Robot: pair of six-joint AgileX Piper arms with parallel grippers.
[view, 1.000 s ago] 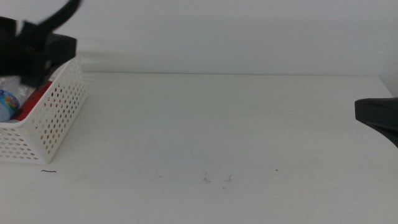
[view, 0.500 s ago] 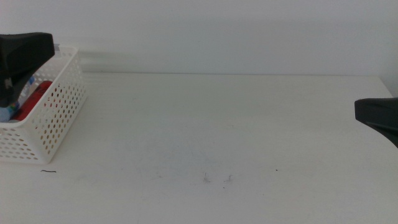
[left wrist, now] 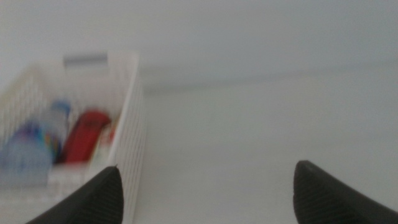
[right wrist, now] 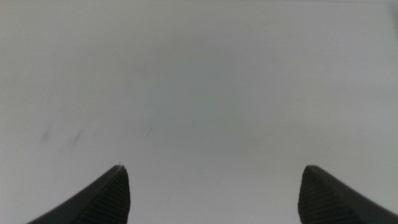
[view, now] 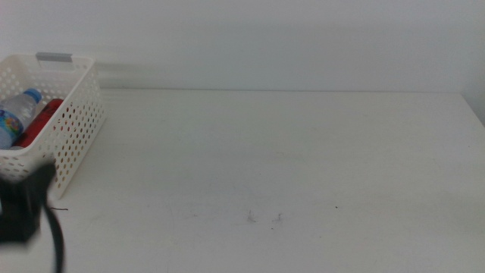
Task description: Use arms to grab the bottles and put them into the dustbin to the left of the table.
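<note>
I judge the task nearly finished: the water bottle (view: 17, 114) and red can (view: 39, 121) lie in the dustbin (view: 72, 144), both grippers (left wrist: 205, 186) (right wrist: 211, 190) are open and empty, so I only park them.

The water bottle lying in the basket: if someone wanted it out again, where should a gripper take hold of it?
Probably around its clear body, coming from above. The water bottle lies tilted in the dustbin beside the red can, blue cap toward the back; perforated walls block any sideways approach.

Plain pale wall (view: 288, 42) behind, soft even light, faint shadow along its base
</note>
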